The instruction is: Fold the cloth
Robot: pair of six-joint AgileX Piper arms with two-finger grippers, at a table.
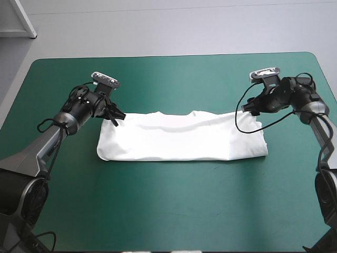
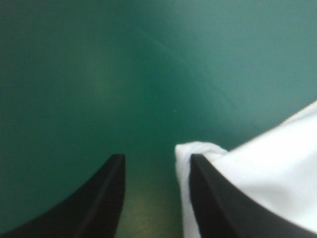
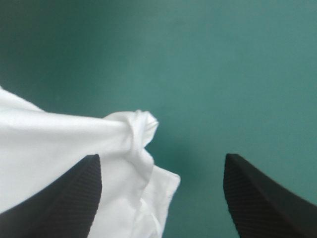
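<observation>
White T-shirt (image 1: 181, 138) | left end effector (image 1: 118, 120) raised above its corner, apart | right end effector (image 1: 246, 109) likewise, apart

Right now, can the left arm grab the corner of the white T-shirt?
No, it is too high. The left gripper is open, and a corner of the T-shirt lies well below its black fingers. Nothing else lies on the teal-green cover there to block a pinch.
</observation>
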